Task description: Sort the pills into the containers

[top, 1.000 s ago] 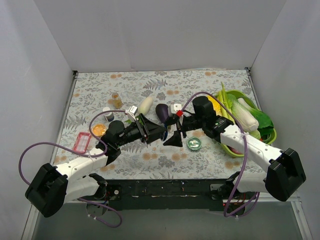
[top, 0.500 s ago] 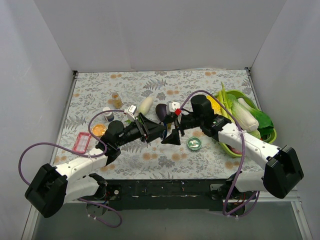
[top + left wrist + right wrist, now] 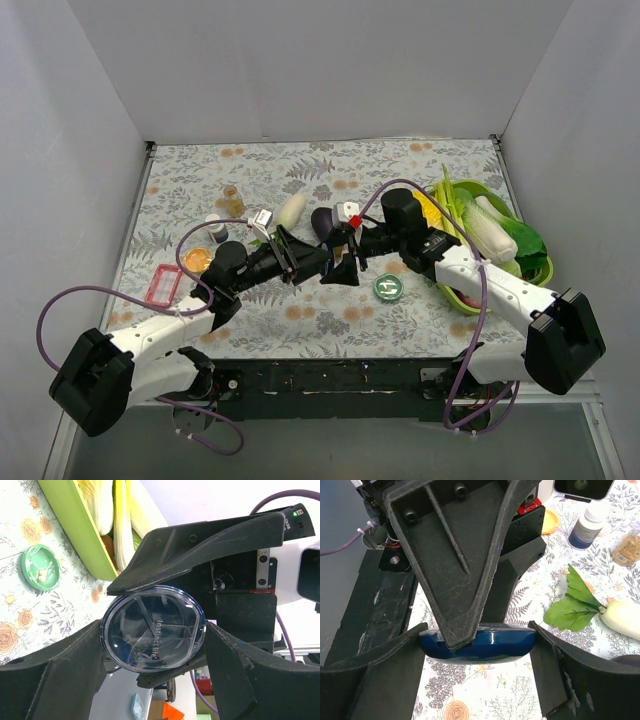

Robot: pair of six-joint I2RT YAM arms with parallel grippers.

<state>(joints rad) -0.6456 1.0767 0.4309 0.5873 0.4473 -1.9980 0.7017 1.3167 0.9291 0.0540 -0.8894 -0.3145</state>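
Observation:
A round blue tin (image 3: 152, 630) with a clear lid is held in the air over the middle of the table; it shows edge-on in the right wrist view (image 3: 485, 642). My left gripper (image 3: 322, 262) is shut on its rim from the left. My right gripper (image 3: 342, 268) is shut on the rim from the right, crosswise to the left one. The green-topped tin (image 3: 388, 287) lies on the table just right of them, with pills inside (image 3: 40, 567). The amber bottle (image 3: 232, 197) stands at the back left.
A lime-green tray (image 3: 462, 302) of vegetables stands at the right. A white bottle (image 3: 216, 229), an orange lid (image 3: 198, 259) and a pink box (image 3: 163, 284) are at the left. A white radish (image 3: 291, 210) and an eggplant (image 3: 322, 222) lie behind the grippers.
My right gripper has moved a little left and back and closed in on the blue tin that the left gripper holds. The left arm has barely moved.

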